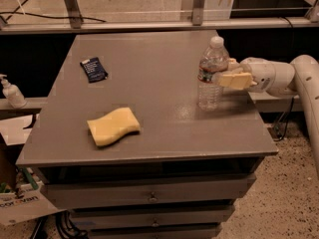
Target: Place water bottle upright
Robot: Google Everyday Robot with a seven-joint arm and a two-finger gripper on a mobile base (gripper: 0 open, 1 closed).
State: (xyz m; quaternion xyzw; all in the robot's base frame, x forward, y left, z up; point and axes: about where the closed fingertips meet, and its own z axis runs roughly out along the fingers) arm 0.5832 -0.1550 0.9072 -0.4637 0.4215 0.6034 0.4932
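The water bottle [210, 88] is clear ribbed plastic with a white cap and a dark label band. It stands upright at the right side of the grey table [149, 73], its base on or just above the top. My gripper [223, 72] reaches in from the right at label height. One pale finger [232, 80] lies across the front of the bottle and the other shows behind it. The gripper looks shut on the bottle.
A yellow sponge [113, 126] lies at the front left of the table. A small dark packet [93, 69] lies at the back left. A white pump-dispenser bottle [11, 92] stands on a ledge left of the table. Drawers sit under the tabletop.
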